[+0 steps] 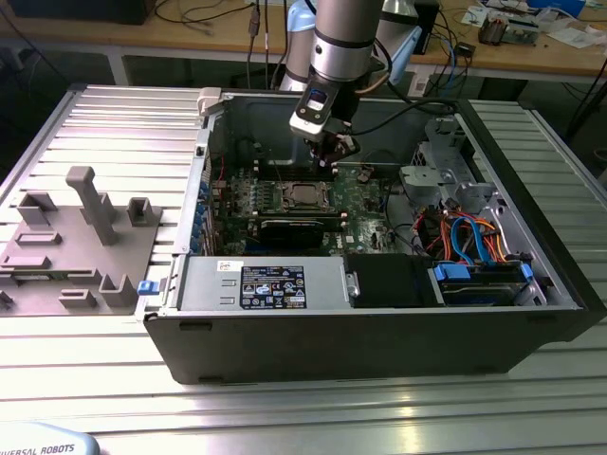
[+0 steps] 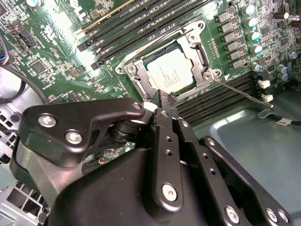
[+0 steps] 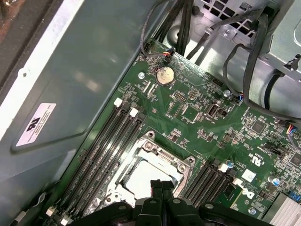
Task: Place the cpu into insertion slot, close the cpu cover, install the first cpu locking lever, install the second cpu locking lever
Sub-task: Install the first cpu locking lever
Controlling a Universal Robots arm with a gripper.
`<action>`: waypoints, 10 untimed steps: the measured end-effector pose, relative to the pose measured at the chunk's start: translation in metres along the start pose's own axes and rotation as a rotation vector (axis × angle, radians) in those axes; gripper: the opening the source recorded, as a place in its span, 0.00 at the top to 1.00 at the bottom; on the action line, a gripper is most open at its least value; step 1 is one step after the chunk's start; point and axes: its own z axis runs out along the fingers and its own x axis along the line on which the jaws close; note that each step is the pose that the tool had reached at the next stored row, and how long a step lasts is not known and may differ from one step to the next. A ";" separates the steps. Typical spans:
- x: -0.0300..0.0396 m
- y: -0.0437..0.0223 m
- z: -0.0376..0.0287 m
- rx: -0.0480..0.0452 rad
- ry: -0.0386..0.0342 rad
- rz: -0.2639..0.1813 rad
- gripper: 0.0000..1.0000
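Silver-grey, the cpu [image 2: 171, 70] sits in the insertion slot [image 2: 126, 69], with the cpu cover [image 2: 201, 56] lying over its edges. We see our gripper [image 2: 167, 99] just above the cover's rim, fingers [image 3: 157, 188] pressed together, holding nothing, inside the computer case [image 1: 332, 332] on the bench [image 1: 114, 123].

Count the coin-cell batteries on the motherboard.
1: the coin cell sits on the green board near the black cables, well apart from the cpu. The gripper and cables may hide others.
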 end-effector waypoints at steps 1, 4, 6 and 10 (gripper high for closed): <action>0.0000 0.0000 0.0000 0.0002 -0.0001 -0.004 0.89; 0.0000 0.0000 0.0000 0.0004 -0.0003 -0.013 0.89; 0.0000 0.0000 0.0000 0.0006 -0.0004 -0.019 0.89; 0.0000 0.0000 0.0000 0.0009 -0.0006 -0.029 0.89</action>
